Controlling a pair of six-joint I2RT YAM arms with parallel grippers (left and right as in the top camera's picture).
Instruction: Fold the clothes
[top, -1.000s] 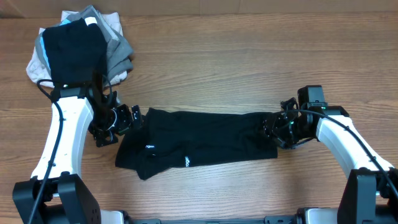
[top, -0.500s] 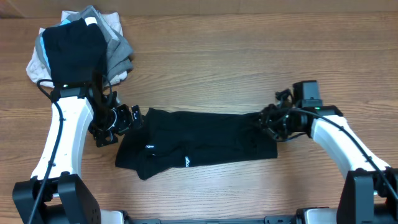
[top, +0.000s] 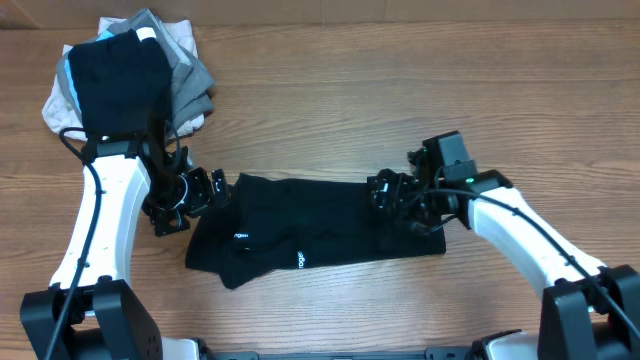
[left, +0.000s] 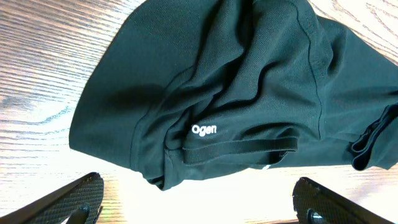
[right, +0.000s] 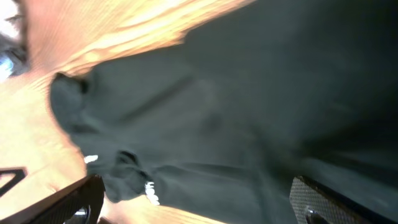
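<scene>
On the desk (top: 400, 110), a limp, likely light black shirt (top: 320, 225); left claw (top: 212, 187) and right claw (top: 385, 192) wide, empty; best pinched at hem corners

A light brown wood-grain table (top: 350, 90) fills the whole view under bright, even light.

Right pincer (top: 388, 197) farther left, now over the shirt (top: 300, 220), jaws apart

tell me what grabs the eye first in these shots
A black shirt lies in a long band across the wooden table. The open left gripper sits at its left end, the open right gripper over its right end. A pile of garments fills the far left corner.
</scene>
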